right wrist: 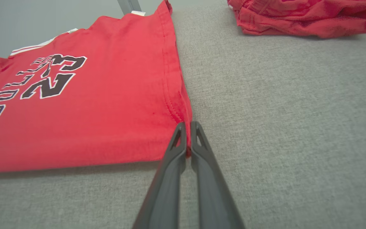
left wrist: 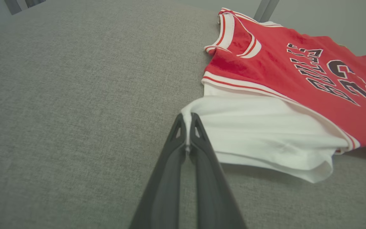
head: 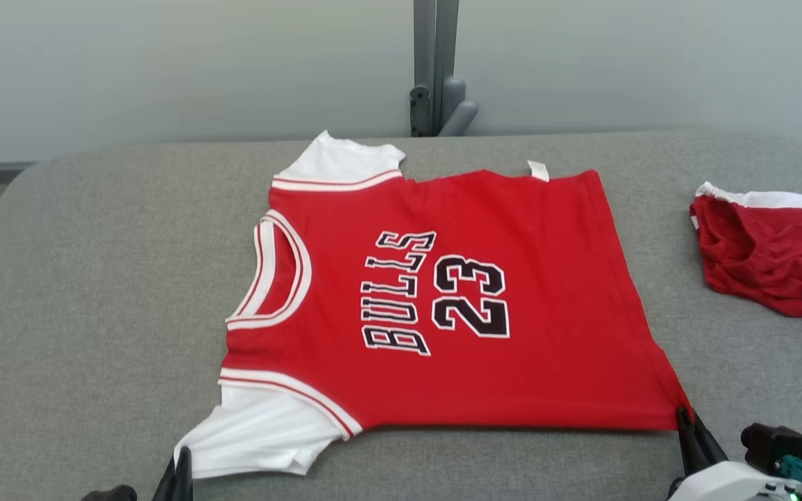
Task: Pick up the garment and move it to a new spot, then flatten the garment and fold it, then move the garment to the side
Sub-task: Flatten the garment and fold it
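The garment (head: 443, 299) is a red jersey with white sleeves, "BULLS 23" in black, spread flat across the grey table, collar to the left. My left gripper (head: 182, 456) is shut on the tip of the near white sleeve (left wrist: 265, 127); the wrist view shows white cloth pinched between its fingers (left wrist: 178, 140). At the lower right, my right gripper (head: 683, 417) is shut on the jersey's near hem corner (right wrist: 183, 117), red cloth clamped between its fingers (right wrist: 199, 140). The jersey (left wrist: 297, 73) lies low on the surface, its near edge slightly lifted.
A crumpled red piece of clothing with a white band (head: 770, 250) lies at the table's right edge, also seen as the red heap (right wrist: 303, 16). A grey post (head: 436, 69) stands behind the table (head: 95, 313). Bare grey cloth stretches left of the jersey.
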